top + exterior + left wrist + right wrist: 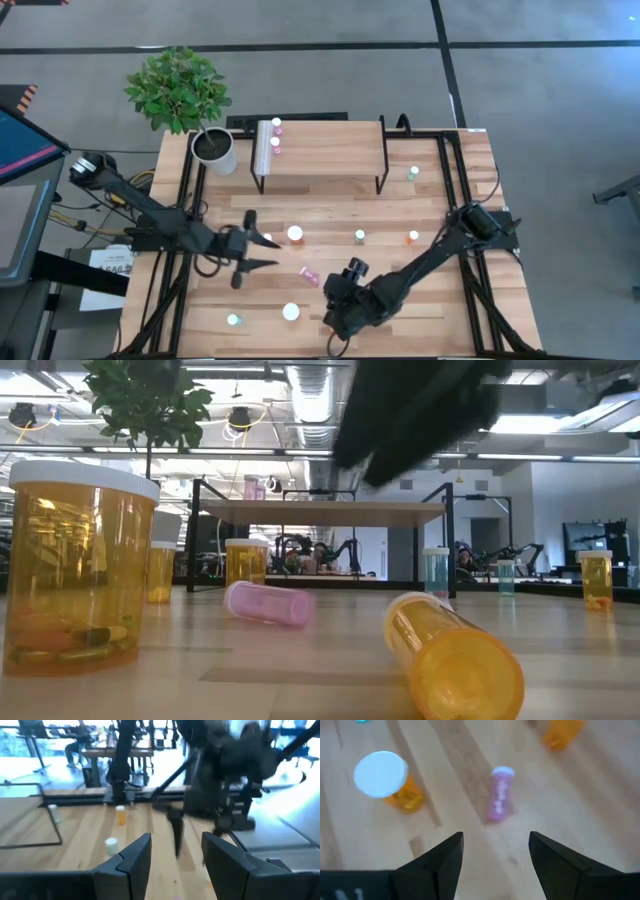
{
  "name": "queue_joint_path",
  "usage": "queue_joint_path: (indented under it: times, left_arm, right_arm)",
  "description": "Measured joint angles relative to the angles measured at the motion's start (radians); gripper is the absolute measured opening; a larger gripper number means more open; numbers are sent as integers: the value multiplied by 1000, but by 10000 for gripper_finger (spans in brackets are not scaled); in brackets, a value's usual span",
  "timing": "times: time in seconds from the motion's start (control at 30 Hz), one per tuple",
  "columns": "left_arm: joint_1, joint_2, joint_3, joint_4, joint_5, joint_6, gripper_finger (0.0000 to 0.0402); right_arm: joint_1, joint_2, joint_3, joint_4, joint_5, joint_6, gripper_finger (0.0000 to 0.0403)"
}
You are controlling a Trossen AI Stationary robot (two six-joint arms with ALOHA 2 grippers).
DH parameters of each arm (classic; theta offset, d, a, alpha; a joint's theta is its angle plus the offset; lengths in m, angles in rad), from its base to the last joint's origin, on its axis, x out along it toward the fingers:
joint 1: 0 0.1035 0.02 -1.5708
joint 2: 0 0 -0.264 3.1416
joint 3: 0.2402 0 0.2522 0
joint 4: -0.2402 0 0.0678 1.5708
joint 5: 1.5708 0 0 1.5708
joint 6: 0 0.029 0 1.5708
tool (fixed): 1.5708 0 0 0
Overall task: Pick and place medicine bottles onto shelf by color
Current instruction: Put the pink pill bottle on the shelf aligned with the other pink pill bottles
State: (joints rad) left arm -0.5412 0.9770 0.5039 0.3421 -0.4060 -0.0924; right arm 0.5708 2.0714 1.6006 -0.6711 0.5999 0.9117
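Since the pink bottle (499, 795) lies on its side on the tabletop (440, 300), just ahead of the right pincer (495, 855) and roughly centred between its two dark fingers, the step in hand looks like picking it up for the shelf (325, 148). To do it well, I judge the pincer should come straight down with one finger on each long side of the bottle, across its round body and not along it, since a lying cylinder will roll away if nudged from one side. Closing near the middle of the body, clear of the pale cap, should keep it level in the lift. A large orange bottle (395, 785) with a wide white cap stands off to one side of the pincer, near enough to clip if the wrist drifts. Two pink bottles (277, 128) already stand at the shelf's left end, so that is the likely place for this one.

Seen from above, the right arm reaches in from the tabletop's right edge, its pincer spread and empty, above the bottle. Farther left, the left pincer (262, 251) hangs over the tabletop, fingers parted and holding nothing.
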Motion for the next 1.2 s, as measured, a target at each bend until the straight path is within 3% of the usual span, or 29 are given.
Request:
queue_joint_path:
  times: [0.33,0.67,1.2]
  left_arm:
    - [-21,-198,-101,15,-34,-6,162]
    - [-21,-210,-114,13,-27,-19,162]
    - [-21,-209,-114,10,-27,-20,162]
  right_arm:
    - [-97,13,-79,173,-74,-72,249]
    - [-118,76,-77,259,-131,-94,249]
    - [-123,127,-78,235,-158,-67,244]
